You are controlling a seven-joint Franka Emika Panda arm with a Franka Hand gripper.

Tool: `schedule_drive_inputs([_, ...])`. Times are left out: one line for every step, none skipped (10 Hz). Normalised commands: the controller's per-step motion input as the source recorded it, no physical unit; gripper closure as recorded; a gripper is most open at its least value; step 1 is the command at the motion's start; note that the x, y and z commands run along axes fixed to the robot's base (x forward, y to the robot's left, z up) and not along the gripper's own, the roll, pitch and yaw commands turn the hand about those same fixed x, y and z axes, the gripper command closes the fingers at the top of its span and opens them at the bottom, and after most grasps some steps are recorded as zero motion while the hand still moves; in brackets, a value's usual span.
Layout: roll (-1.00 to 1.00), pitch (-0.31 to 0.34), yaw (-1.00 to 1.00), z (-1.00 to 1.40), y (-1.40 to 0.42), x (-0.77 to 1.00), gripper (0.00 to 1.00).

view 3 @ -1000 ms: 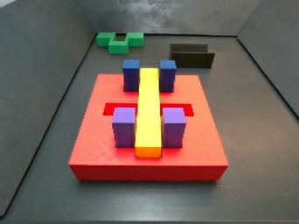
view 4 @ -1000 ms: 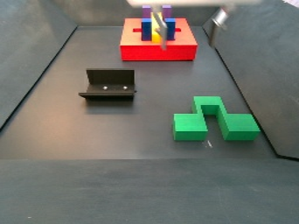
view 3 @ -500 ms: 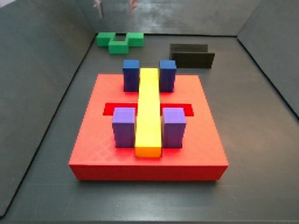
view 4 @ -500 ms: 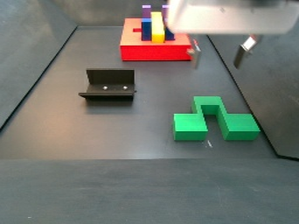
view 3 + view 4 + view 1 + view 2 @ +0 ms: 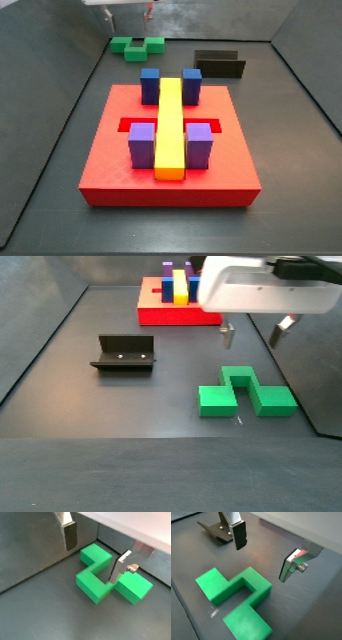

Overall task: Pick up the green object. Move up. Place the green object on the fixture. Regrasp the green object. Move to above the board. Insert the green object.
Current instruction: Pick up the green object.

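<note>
1. Since a second ago the gripper (image 5: 254,332) has come from the far end near the red board (image 5: 179,314) to a spot over the green object (image 5: 246,393); the block, the fixture (image 5: 126,353) and the board have not shifted
2. The gripper's jaws stand wide apart with nothing between them: in both wrist views the two silver fingers (image 5: 69,534) (image 5: 238,534) frame bare floor and green plastic
3. The green object lies flat on the dark floor (image 5: 120,406), near the side wall and well apart from the fixture. In a side view it sits beyond the board's far end (image 5: 135,46), with the gripper (image 5: 127,13) above it
4. The step in hand is the pick-up, and I judge it barely begun, as the fingers hang clear above the block and touch nothing
5. In a wrist view the gripper (image 5: 95,556) sits over the notch, with one finger above the floor beyond the block and the other over a stepped arm. To grasp well, centre the jaws on the middle web behind the notch, so that both pads meet flat parallel faces
6. Go straight down and close only when the pads are below the top edge. A finger landing on an arm would push the block askew
7. How high the fingertips stand above the block is hard to tell from these views, so the descent should be slow
</note>
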Motion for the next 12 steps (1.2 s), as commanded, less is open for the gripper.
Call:
schedule_drive_inputs([-0.03, 0.000, 0.00, -0.26, 0.00, 0.43, 0.00])
schedule_drive_inputs([0.00, 0.000, 0.00, -0.31, 0.00, 0.17, 0.00])
schedule_drive_inputs([0.00, 0.000, 0.00, -0.38, 0.07, 0.00, 0.00])
schedule_drive_inputs([0.00, 0.000, 0.00, -0.35, 0.15, -0.06, 0.00])
schedule_drive_inputs([0.00, 0.000, 0.00, -0.28, 0.16, -0.16, 0.00])
schedule_drive_inputs([0.00, 0.000, 0.00, -0.25, 0.07, -0.03, 0.00])
schedule_drive_inputs([0.00, 0.000, 0.00, -0.26, 0.00, 0.01, 0.00])
schedule_drive_inputs([0.00, 0.000, 0.00, -0.27, 0.00, 0.05, 0.00])
schedule_drive_inputs([0.00, 0.000, 0.00, -0.29, -0.02, 0.07, 0.00])
schedule_drive_inputs([0.00, 0.000, 0.00, -0.31, 0.00, 0.09, 0.00])
schedule_drive_inputs([0.00, 0.000, 0.00, -0.28, 0.00, 0.07, 0.00])
schedule_drive_inputs([0.00, 0.000, 0.00, -0.27, 0.00, 0.05, 0.00])
